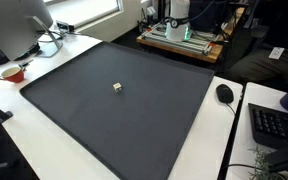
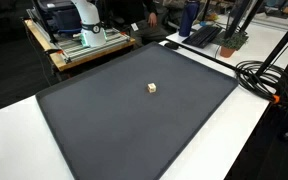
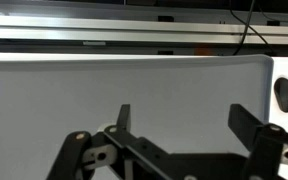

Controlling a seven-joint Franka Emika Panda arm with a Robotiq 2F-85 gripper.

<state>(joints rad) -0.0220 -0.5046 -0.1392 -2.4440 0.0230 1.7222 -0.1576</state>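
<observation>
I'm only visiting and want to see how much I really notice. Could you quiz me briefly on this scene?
1. True or false: the small cube lies on the dark mat.
2. In the wrist view, the gripper is: A) shut on the cube, B) open and empty, C) holding a pen.
3. What lies on the white table between the mat's edge and the keyboard?
Key: 1 true; 2 B; 3 the computer mouse.
</observation>
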